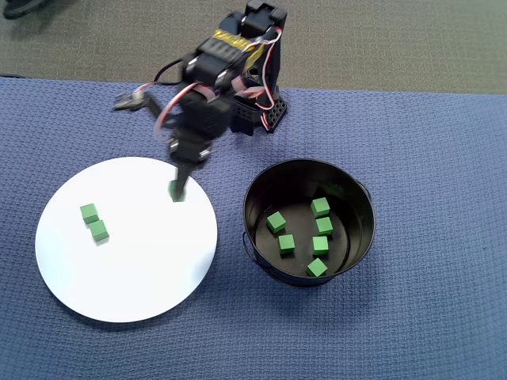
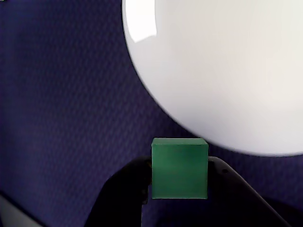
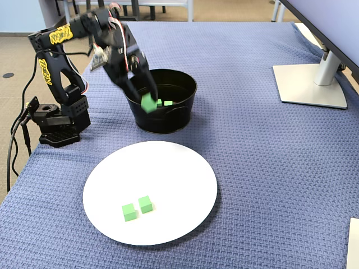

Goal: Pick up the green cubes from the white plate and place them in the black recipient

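Gripper (image 2: 180, 189) clamped on one green cube (image 2: 179, 168), lifted clear of the white plate (image 1: 150, 269) for carrying to the black pot (image 1: 261, 261). Six cubes in pot; two left on plate.

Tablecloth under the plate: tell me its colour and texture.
Blue-purple tablecloth with a fine woven waffle texture, clearest in the fixed view.

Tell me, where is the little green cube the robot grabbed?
The small matte green cube is pinched in the black two-finger gripper, lifted up. In the overhead view it sits over the round white plate's right edge, left of the glossy black pot.
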`<state>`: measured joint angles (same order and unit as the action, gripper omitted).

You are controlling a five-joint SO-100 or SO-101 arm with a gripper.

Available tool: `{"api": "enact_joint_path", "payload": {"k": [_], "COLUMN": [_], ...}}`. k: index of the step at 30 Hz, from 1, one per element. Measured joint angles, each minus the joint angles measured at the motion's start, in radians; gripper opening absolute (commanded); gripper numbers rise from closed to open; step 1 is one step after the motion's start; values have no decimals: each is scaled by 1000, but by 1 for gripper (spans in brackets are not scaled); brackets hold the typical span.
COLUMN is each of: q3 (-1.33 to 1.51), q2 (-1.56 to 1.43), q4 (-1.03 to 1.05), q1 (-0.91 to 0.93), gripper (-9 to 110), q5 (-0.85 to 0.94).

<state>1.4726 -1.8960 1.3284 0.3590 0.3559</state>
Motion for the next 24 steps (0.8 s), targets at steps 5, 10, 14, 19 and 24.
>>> {"api": "enact_joint_path", "payload": {"k": [5,10,14,19,24], "q3": [80,166,236,259,267], "q2": [-109,-115,-64,-29,-37], "q4": [8,-12,-75,-114,-115], "q1": [-290,-554,-684,-727,-726], "gripper": [0,0,0,37,41], "q5": [-172,-278,-321,-307,-239]}}
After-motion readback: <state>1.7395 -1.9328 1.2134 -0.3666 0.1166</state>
